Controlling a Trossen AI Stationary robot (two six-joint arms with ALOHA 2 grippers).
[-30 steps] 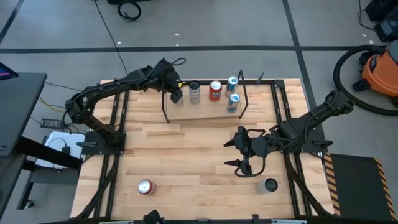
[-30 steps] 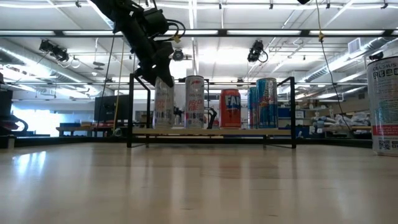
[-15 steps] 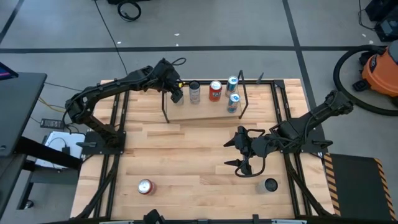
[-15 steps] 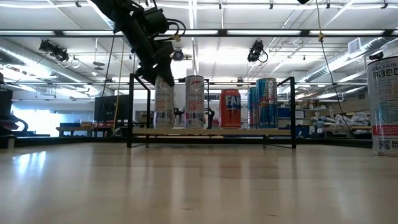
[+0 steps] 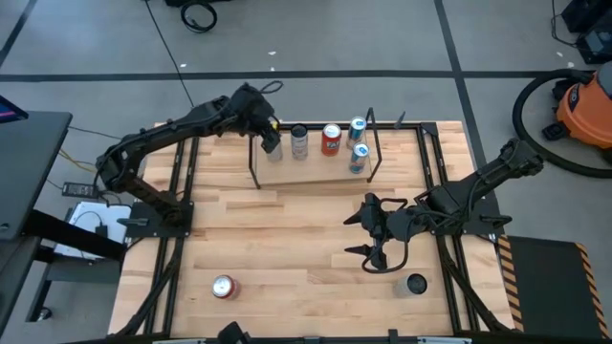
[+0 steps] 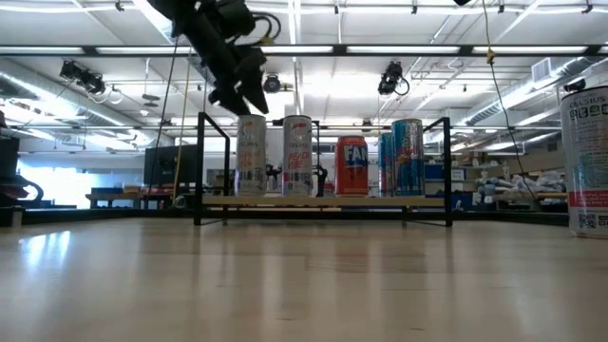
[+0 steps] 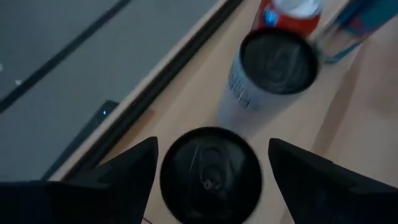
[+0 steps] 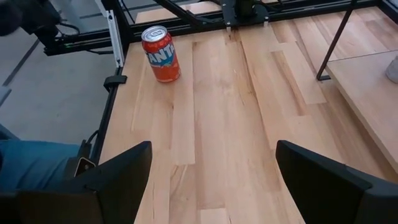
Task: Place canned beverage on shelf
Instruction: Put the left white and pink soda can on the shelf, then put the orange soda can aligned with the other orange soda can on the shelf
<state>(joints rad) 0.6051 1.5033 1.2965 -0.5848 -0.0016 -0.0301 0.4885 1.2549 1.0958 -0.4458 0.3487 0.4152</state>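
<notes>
Five cans stand on the shelf (image 5: 316,177). The left gripper (image 5: 271,139) is open just above the end can (image 6: 251,156), holding nothing. Two more cans (image 5: 223,287) wait on the table. The right gripper (image 5: 361,235) is wide and empty.

You have an orange vacuum (image 5: 585,105) on the floor beyond the surface's (image 5: 287,248) right side. A coiled black cable (image 5: 199,14) lies behind it.

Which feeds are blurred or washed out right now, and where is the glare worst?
Left wrist view: soft all over, the dark can top between the left tool's fingers blurred. Low view: ceiling lights blow out behind the shelf, leaving the left tool a silhouette; the tabletop carries a pale sheen. High view: even light, no glare. Right wrist view: sharp on the orange can.
</notes>
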